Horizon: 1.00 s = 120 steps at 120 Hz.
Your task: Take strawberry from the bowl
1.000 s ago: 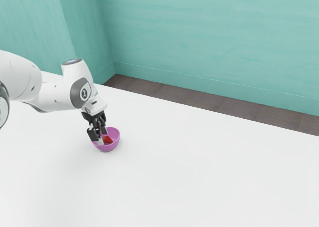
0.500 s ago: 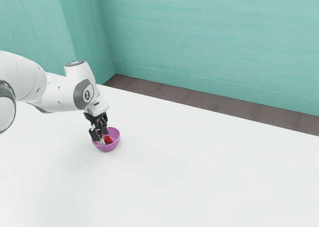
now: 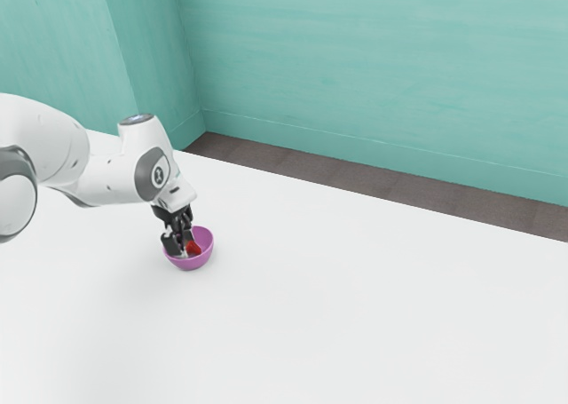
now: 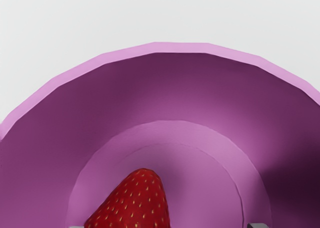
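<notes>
In the exterior view my gripper reaches down into the purple bowl, its tips inside the rim. The red strawberry lies in the bowl right beside the tips. From the wrist view, the strawberry rests on the bottom of the bowl, its rounded point and seeds visible and the rest cut off by the picture's edge. Small bits of the two fingertips of my gripper show far apart at that edge, the strawberry between them and close to one. Bowl floor separates it from the other.
The white tabletop surrounds the bowl. Beyond the table's far edge lie a dark floor and teal walls.
My hand has shifted slightly toward the exterior view's right and lower, bringing the gripper deeper into the bowl. Bowl and strawberry have not visibly moved.
</notes>
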Each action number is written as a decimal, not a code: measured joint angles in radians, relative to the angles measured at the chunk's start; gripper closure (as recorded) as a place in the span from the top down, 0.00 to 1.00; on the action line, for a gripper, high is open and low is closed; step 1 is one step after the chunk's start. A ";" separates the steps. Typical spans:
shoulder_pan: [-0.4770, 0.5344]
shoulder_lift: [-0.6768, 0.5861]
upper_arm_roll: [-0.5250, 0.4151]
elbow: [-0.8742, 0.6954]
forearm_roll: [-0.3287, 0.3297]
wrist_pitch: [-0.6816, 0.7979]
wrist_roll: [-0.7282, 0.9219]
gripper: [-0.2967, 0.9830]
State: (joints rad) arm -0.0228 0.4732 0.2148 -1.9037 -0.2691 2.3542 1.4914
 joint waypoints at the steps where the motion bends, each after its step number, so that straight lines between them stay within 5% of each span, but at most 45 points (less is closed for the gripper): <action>1: 0.000 0.000 0.000 0.000 0.000 0.000 0.000 0.59; 84: -0.014 -0.084 -0.001 -0.037 0.000 0.017 -0.006 0.26; 104: -0.091 -0.258 -0.004 -0.162 0.010 0.017 -0.008 0.23; 120: -0.211 -0.275 -0.010 -0.179 0.012 0.017 -0.016 0.22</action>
State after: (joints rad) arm -0.2333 0.1987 0.2047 -2.0828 -0.2574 2.3716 1.4755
